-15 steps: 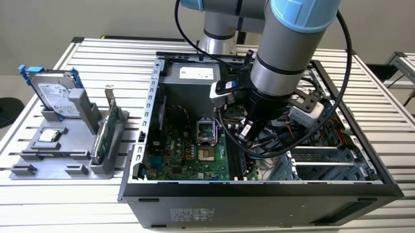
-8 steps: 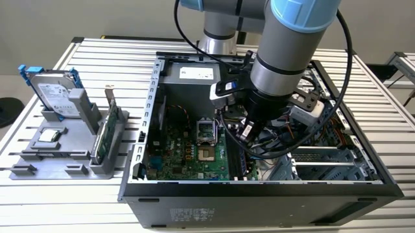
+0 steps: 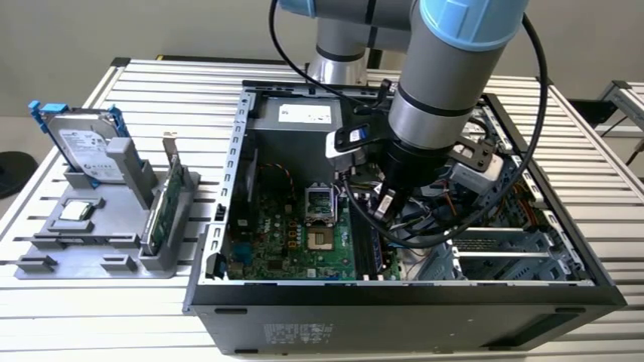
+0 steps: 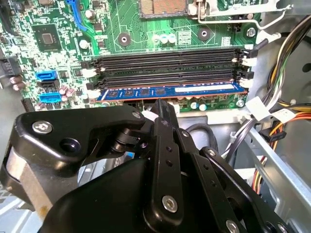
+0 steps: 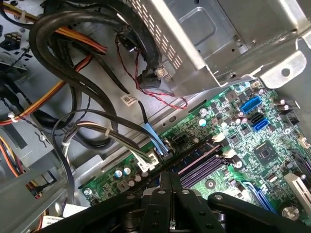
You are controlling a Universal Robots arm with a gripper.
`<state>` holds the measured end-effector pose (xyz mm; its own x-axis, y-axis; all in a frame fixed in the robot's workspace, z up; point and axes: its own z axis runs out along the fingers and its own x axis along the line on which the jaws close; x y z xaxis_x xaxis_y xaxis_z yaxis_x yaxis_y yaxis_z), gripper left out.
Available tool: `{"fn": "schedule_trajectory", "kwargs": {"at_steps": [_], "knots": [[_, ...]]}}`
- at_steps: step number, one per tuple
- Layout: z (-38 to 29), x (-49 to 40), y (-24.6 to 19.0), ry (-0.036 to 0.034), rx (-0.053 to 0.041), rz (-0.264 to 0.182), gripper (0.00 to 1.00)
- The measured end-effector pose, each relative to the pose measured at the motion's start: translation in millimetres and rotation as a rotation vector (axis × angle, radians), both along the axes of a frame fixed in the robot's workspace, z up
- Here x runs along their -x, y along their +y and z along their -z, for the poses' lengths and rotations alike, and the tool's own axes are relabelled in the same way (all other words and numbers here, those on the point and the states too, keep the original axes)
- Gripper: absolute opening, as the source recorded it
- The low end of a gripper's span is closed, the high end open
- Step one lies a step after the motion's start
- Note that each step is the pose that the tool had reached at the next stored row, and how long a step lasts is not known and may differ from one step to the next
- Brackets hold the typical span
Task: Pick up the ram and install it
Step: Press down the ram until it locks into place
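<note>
We saw the hand (image 4: 160, 109) down inside the open computer case (image 3: 403, 290), right above the ram (image 4: 170, 91). The blue ram sat in the slot closest to the edge of the green board (image 4: 121, 29), beside the black slots (image 4: 165, 63). The fingers were pressed together, touching the ram's top edge.

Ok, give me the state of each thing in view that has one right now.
ram: lying along the outermost motherboard slot, under the gripper tips.
gripper: fingers together, tips at the ram's edge.
other black slots: empty.
computer case: side open.
hard drive: upright in the grey holder.
green card: standing in the same holder.
</note>
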<state>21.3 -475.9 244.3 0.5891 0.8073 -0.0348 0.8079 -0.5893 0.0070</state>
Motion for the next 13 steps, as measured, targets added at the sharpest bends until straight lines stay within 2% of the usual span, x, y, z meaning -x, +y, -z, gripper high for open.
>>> {"fn": "schedule_trajectory", "kwargs": {"at_steps": [13], "knots": [[0.1,0.0,0.0,0.0001,-0.0025,-0.069,0.00]]}}
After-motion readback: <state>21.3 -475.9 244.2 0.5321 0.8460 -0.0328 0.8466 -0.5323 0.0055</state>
